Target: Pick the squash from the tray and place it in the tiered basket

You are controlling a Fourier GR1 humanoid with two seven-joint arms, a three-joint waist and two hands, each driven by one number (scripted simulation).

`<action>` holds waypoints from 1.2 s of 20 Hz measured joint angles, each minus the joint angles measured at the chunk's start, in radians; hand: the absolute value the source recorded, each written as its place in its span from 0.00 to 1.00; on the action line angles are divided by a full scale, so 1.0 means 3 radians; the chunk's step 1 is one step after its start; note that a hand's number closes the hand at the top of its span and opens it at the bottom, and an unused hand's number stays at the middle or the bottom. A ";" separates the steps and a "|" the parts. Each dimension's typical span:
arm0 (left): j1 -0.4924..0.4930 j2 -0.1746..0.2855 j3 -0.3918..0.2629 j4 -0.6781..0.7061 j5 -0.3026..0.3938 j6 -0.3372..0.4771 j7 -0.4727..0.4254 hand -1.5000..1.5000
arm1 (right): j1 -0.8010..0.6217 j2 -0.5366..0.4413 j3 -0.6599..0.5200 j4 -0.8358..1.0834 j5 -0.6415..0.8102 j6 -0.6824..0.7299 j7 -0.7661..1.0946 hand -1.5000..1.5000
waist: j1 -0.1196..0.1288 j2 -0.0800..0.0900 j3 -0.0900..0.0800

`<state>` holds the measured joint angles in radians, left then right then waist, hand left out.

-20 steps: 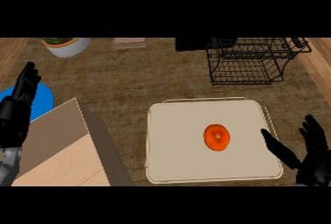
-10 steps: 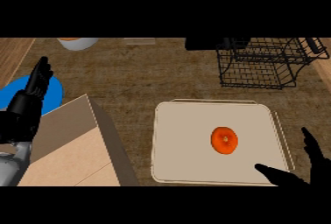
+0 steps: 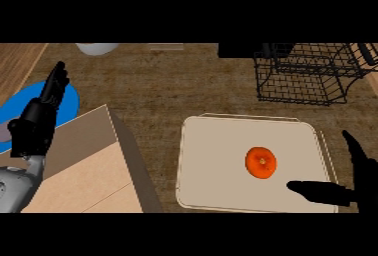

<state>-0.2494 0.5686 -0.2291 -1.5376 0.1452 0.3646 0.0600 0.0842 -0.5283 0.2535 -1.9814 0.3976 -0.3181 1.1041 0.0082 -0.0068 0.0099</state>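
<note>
Down at the near right edge, the right robot hand (image 3: 336, 194) is in over the tray's (image 3: 207, 150) front right corner. It is spread wide, thumb stretched out to the left and fingers (image 3: 356, 152) pointing straight away along the tray's right rim, and it holds nothing. Whether the thumb touches the tray surface I cannot tell.

Just beyond the thumb tip and a little to its left sits the squash (image 3: 260, 162), orange and round from above. It lies on the tray, right of the tray's middle, in the open angle between thumb and fingers, with a clear gap to both. So the squash is on the tray, untouched, and not in the basket.

The cream tray itself lies flat on the brown worktop (image 3: 162, 85), reaching well to the left of that hand.

Over on the near left, a tan box (image 3: 81, 165) stands beside the tray. The left robot hand (image 3: 33, 125) shows at the left edge above it, open, fingers straight and pointing away, at rest, with 1 blue plate (image 3: 72, 100) on the worktop beneath it.

Far ahead of the right robot hand stands the black wire tiered basket (image 3: 310, 75), well apart from the tray. Farthest off, top left, is a white bowl (image 3: 96, 48).
</note>
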 measured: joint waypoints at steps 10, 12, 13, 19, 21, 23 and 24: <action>-0.0028 -0.0059 0.0019 0.0020 -0.0063 -0.0025 0.0051 0.50 | -0.0458 0.0278 0.0168 0.0289 0.0082 0.0362 0.0434 0.00 | 0.0033 -0.0004 0.0008; -0.0024 -0.0058 0.0024 0.0023 -0.0076 -0.0033 0.0070 0.50 | -0.0504 0.0343 0.0193 0.0353 0.0112 0.0395 0.0452 0.00 | 0.0026 -0.0007 0.0012; -0.0016 -0.0055 0.0030 0.0013 -0.0082 -0.0034 0.0083 0.50 | -0.0501 0.0380 0.0212 0.0359 0.0138 0.0412 0.0459 0.00 | 0.0019 -0.0009 0.0010; 0.0020 -0.0061 0.0053 0.0020 -0.0108 -0.0060 0.0037 0.50 | -0.0567 0.0554 0.0330 0.0500 0.0340 0.0509 0.0462 0.00 | -0.0002 -0.0016 0.0017; 0.0024 -0.0058 0.0059 0.0023 -0.0104 -0.0074 0.0019 0.50 | -0.0586 0.0593 0.0364 0.0562 0.0424 0.0552 0.0463 0.00 | -0.0006 -0.0016 0.0019; 0.0030 -0.0058 0.0069 0.0020 -0.0089 -0.0096 0.0009 0.50 | -0.0607 0.0645 0.0379 0.0616 0.0516 0.0598 0.0470 0.00 | -0.0009 -0.0016 0.0020; 0.0033 -0.0052 0.0071 0.0027 -0.0087 -0.0096 0.0017 0.50 | -0.0592 0.0669 0.0405 0.0625 0.0567 0.0617 0.0470 0.00 | -0.0017 -0.0018 0.0021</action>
<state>-0.2395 0.5530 -0.2078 -1.5296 0.1192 0.3358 0.0652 -0.0934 -0.3277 0.3749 -1.7938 0.5678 -0.1331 1.2453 0.0033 -0.0123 0.0163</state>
